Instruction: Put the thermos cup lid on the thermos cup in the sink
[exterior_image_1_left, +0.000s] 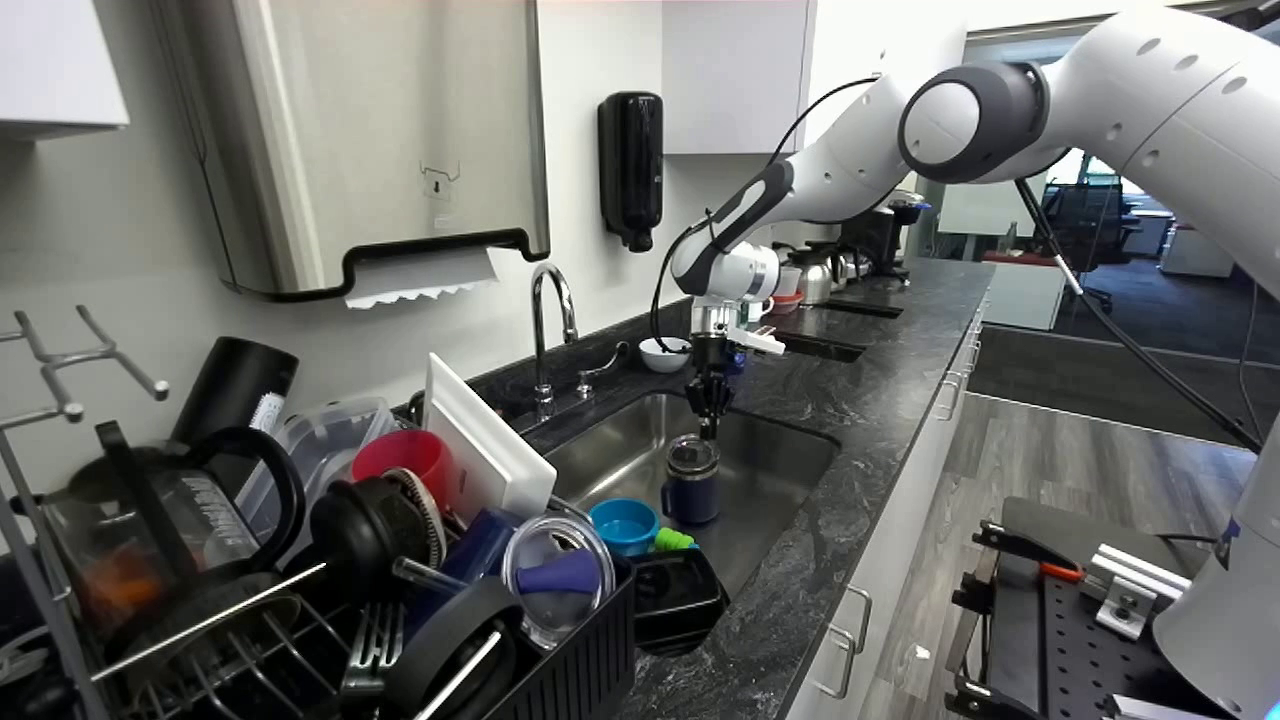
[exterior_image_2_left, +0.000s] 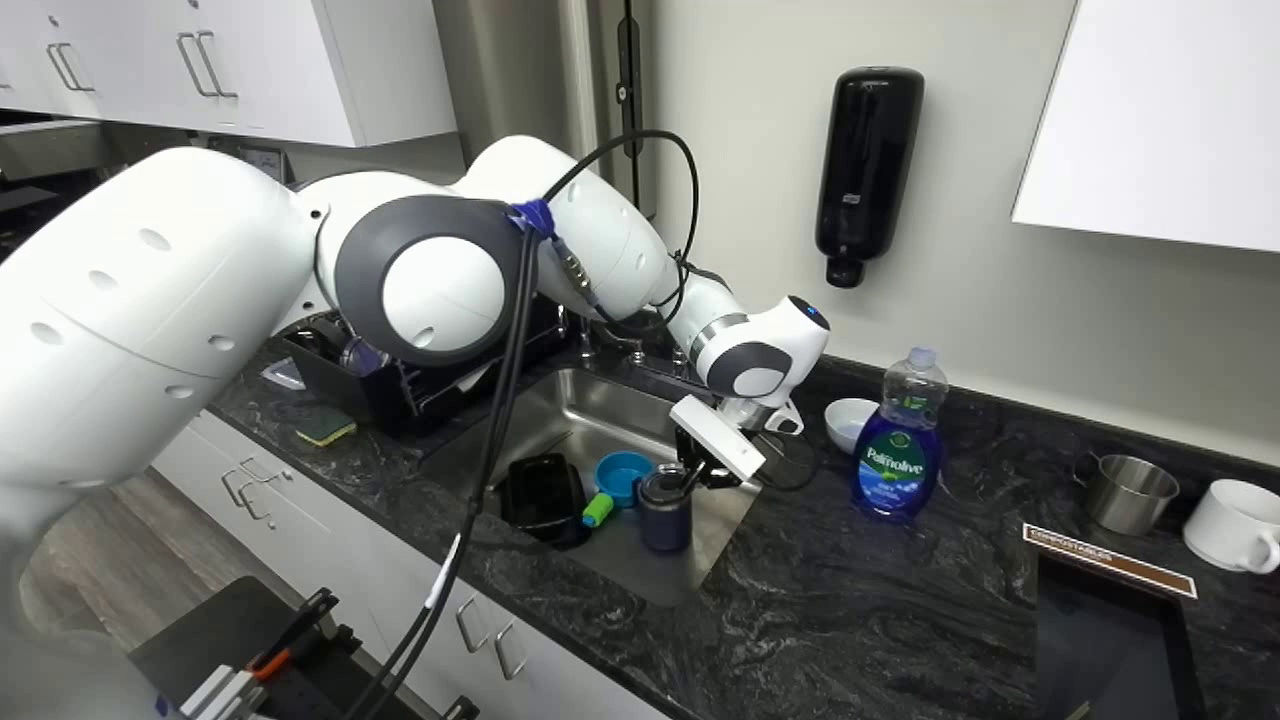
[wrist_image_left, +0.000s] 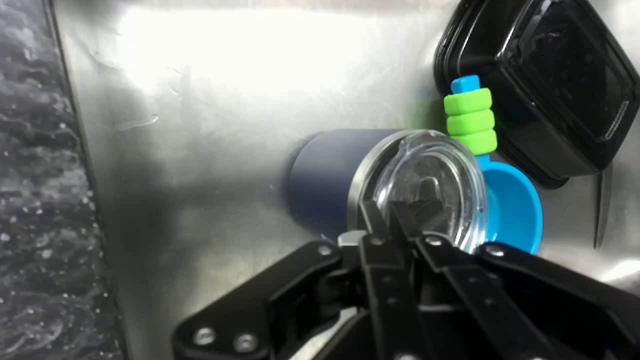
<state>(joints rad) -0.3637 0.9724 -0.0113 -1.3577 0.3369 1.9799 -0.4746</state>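
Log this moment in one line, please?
black two-fingered gripper: nearly shut; clear round plastic lid: over navy cylindrical cup; grip, seating: unclear

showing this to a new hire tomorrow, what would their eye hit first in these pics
Most likely the big white robot arm, stretched across an exterior view down to the sink. At its end, black fingers reach the clear lid over the navy thermos cup. After that, perhaps the bright blue cup with its lime-green handle beside it, and the crowded dish rack filling an exterior view's lower left.

The lid (wrist_image_left: 434, 172) sits on the thermos cup (wrist_image_left: 332, 177) in the sink (wrist_image_left: 210, 165).
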